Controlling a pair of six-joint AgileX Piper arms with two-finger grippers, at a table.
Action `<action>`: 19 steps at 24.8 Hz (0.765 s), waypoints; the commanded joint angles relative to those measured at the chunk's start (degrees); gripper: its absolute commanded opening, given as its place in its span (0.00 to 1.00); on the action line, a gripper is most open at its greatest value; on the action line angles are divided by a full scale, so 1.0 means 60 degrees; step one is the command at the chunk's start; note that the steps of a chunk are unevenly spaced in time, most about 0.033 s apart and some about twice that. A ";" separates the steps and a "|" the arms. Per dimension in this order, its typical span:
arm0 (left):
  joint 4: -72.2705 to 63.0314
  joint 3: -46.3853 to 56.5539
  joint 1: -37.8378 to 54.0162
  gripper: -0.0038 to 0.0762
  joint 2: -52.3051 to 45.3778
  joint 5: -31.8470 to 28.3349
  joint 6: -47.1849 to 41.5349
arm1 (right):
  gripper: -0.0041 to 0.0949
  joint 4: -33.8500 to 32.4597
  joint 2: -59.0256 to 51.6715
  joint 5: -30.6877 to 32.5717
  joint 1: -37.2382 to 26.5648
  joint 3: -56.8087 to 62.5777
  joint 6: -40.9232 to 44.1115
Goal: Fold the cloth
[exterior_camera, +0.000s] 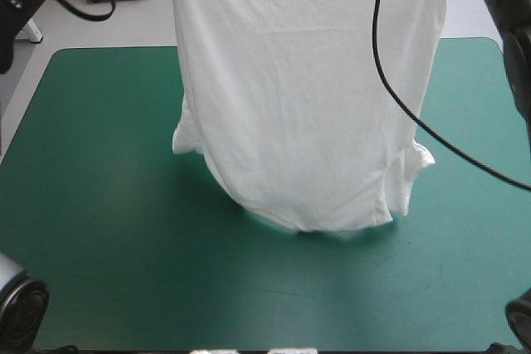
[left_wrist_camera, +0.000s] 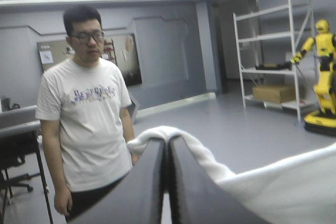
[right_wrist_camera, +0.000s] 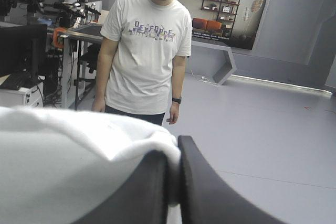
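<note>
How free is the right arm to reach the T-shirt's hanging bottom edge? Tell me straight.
Probably not: the right end effector is shut on the T-shirt, holding it up, as is the left end effector. Nothing else blocks the bottom edge.

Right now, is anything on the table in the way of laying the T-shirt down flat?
Nothing visible does. The T-shirt hangs from the left gripper and right gripper, jaws shut on its upper edge, hem down near the teal-green cover. Nothing lies on the cover around it; the stretch behind the shirt is hidden.
</note>
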 commanded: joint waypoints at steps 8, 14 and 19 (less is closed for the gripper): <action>-0.1516 -0.2842 0.0891 0.04 0.2953 -0.4638 -0.0112 | 0.02 0.7089 0.2898 -0.4921 -0.5076 -0.2624 -0.1674; -0.1479 -0.5063 0.0960 0.04 0.4452 -0.2835 0.0205 | 0.02 0.9530 0.4098 -0.3982 -0.5415 -0.3543 -0.3551; -0.1068 -0.4996 0.1133 0.04 0.4806 0.1206 -0.0454 | 0.02 0.8937 0.4398 -0.0422 -0.5333 -0.3116 -0.3733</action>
